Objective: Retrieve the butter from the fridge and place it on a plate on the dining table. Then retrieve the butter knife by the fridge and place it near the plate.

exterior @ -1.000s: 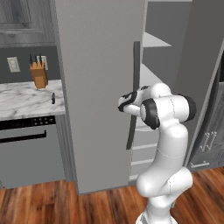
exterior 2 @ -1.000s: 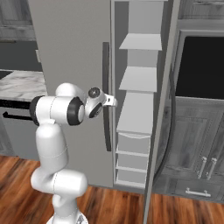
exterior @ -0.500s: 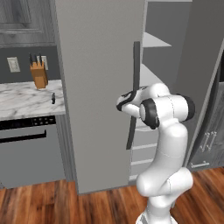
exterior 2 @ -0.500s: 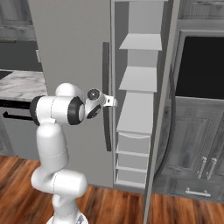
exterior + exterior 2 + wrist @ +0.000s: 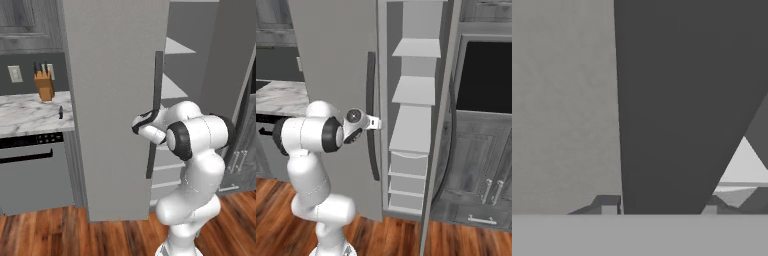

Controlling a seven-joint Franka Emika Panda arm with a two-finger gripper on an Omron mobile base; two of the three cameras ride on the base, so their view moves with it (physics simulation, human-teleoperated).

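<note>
Gripper (image 5: 659,207) pinching dark fridge door handle (image 5: 677,100), frame centre. Fridge (image 5: 115,75) door ajar. Advice: hold clamp firm, pull along hinge arc, avoid slipping off.

Fridge (image 5: 336,60) door at 9 o'clock blocks passage; white shelves (image 5: 415,90) at 3 o'clock leave open gaps.

No legible text, label, brand, number or sign anywhere (fridge (image 5: 115,75) door plain grey, knife block (image 5: 45,85) unmarked, dishwasher (image 5: 35,170) front bare of any readable marking).
</note>
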